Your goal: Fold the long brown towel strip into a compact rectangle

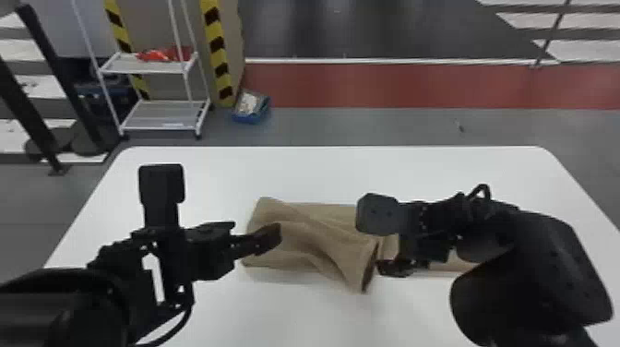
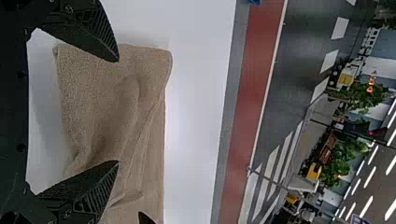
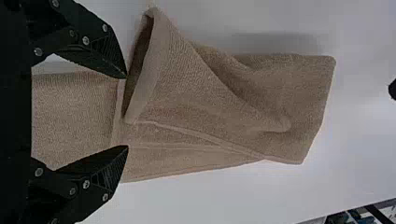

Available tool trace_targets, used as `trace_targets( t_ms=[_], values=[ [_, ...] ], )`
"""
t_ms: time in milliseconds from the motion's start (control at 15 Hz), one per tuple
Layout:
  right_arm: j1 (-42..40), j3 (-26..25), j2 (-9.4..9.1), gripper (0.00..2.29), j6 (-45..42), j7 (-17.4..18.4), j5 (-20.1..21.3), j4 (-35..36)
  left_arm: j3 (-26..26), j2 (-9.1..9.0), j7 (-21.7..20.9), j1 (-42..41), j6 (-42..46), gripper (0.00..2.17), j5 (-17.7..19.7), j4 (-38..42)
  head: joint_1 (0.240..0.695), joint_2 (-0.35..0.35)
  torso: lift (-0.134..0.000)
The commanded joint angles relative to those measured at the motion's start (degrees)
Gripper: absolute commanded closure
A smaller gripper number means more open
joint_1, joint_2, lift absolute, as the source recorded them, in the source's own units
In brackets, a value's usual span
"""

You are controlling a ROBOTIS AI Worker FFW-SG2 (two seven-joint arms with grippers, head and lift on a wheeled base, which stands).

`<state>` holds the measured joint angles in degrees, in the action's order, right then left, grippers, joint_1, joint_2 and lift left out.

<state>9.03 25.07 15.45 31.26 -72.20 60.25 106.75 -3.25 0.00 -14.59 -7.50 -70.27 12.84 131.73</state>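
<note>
Towel strip (image 1: 304,240) lies crosswise on white table (image 1: 323,170), left part doubled, rumpled. Left gripper (image 2: 117,111), jaws wide, faces the left end; right gripper (image 3: 126,112), part open, is nearer the raised fold edge. Left gripper is apart from the towel; right contact unclear.

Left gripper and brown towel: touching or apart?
Apart. In the left wrist view, the left gripper is open, its fingers overlapping the brown towel in the picture, but they are well above it.
</note>
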Motion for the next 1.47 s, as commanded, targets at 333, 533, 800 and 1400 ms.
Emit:
trace_targets(
  t_ms=[333, 533, 800, 1400],
  values=[
    [1.42, 0.42, -3.24, 0.6, -0.54, 1.89, 0.04, -4.0, 0.09, -0.15, -0.09, -0.5, 0.17, 0.12, 0.16, 0.02, 0.695, 0.038, -0.124],
    [2.04, 0.24, -3.68, 0.97, -0.71, 1.8, -0.05, -4.8, 0.09, -0.15, -0.18, -0.76, 0.17, 0.12, 0.16, 0.02, 0.695, 0.047, -0.124],
    [2.57, -1.52, -3.33, 1.2, -0.89, 1.8, -0.13, -4.62, 0.09, -0.15, -0.35, -0.85, 0.17, 0.12, 0.16, -0.07, 0.695, 0.046, -0.124],
    [0.63, -5.03, -1.39, 0.44, -0.89, 2.42, 2.15, -2.69, 0.18, -0.15, -1.14, -0.76, 0.17, 0.12, 0.16, -0.42, 0.695, -0.001, -0.124]
  ],
)
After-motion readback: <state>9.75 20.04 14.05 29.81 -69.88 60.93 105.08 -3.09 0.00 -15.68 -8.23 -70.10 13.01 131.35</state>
